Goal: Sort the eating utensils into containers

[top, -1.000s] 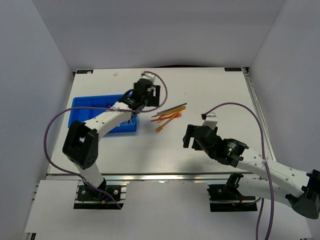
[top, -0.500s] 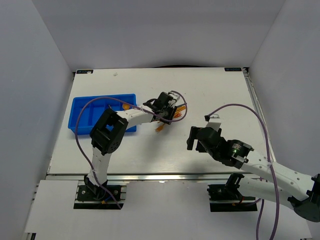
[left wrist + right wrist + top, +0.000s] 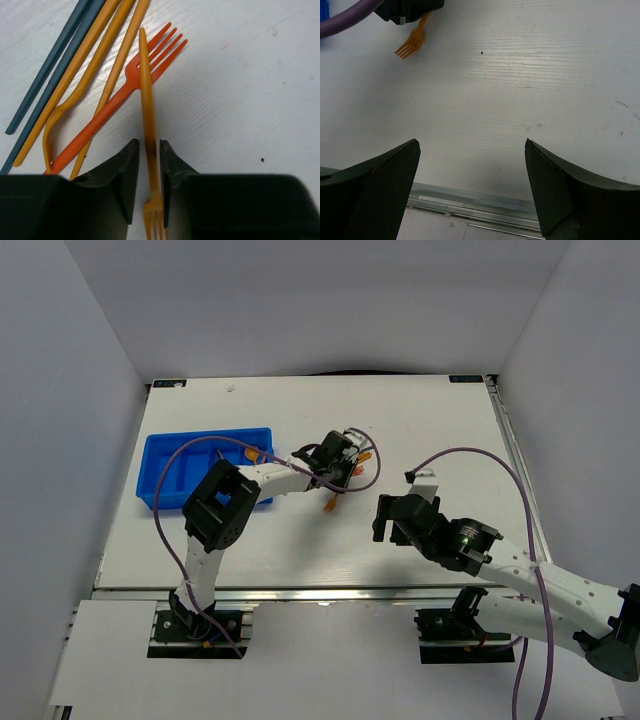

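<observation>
My left gripper (image 3: 338,474) is down at the utensil pile in mid-table. In the left wrist view its fingers (image 3: 148,145) stand close either side of the handle of an orange fork (image 3: 145,90), whose tines point back under the wrist. The fork's tines show in the top view (image 3: 328,506) and in the right wrist view (image 3: 410,46). Beside it lie a red-orange fork (image 3: 155,60), orange sticks (image 3: 102,45) and dark grey-blue sticks (image 3: 50,70). The blue tray (image 3: 165,455) sits at the left. My right gripper (image 3: 384,516) is open and empty over bare table (image 3: 472,145).
The left arm's purple cable (image 3: 190,455) loops over the tray. The table's metal front rail (image 3: 470,202) lies just below the right gripper. White walls enclose the table on three sides.
My left gripper swung from the tray's right end over to the utensil pile and closed on the orange fork. The fork's tines shifted slightly toward the near right. The right arm barely moved.
</observation>
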Controlling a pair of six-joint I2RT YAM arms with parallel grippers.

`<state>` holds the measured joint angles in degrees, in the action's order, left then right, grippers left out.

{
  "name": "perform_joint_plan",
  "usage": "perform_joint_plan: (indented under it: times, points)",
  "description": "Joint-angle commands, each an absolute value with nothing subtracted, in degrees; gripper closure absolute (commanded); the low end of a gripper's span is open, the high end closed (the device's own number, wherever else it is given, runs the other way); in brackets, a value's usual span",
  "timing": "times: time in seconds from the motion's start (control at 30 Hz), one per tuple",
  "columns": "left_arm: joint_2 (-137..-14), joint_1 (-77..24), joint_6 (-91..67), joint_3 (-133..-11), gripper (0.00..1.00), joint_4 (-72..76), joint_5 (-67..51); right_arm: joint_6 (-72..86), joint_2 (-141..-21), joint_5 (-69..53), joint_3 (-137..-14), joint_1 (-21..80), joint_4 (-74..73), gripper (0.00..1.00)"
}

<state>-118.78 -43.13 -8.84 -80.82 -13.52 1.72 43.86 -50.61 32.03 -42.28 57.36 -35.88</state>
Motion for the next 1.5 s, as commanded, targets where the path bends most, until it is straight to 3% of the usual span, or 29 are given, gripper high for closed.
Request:
perform_joint_plan:
  times: [0.0,0.03,0.2,0.33,0.53,0.73,0.9,1.07,1.47]
  points:
    - [-117.95,-43.24,-9.31,-79.02,0.68,-11.78,2.81,42.89,-49.66,32.52,-42.01,57.13,-34.01,0.11]
    - [-117.60,-43.33,-9.40,-78.75,0.73,-11.52,2.73,42.80,-49.22,32.61,-42.01,57.13,-33.93,0.11]
    - [-116.63,-43.68,-10.19,-76.73,0.77,-11.07,5.53,42.80,-48.69,32.52,-41.66,57.13,-33.40,0.11]
    - [-114.44,-44.21,-11.16,-76.38,1.00,-12.21,6.15,42.89,-48.34,32.34,-41.49,57.13,-33.22,0.11]
    - [-98.11,-44.47,-14.24,-72.70,1.00,-10.72,8.95,42.89,-48.16,32.61,-41.57,57.13,-33.05,0.11]
    - [-86.76,-30.79,-16.34,-70.84,1.00,-17.39,15.28,42.10,-46.85,31.03,-39.99,56.87,-31.29,0.11]
    - [-85.78,-13.65,-15.13,-71.28,1.00,-23.98,20.92,40.70,-45.53,30.23,-39.29,56.87,-30.23,0.11]
    - [-89.55,-0.20,-13.89,-73.65,1.00,-26.80,15.04,39.46,-43.60,30.41,-38.50,56.95,-30.67,0.11]
    - [-95.01,4.12,-15.99,-67.77,1.00,-23.29,15.65,37.88,-41.75,30.24,-37.97,56.87,-30.85,0.11]
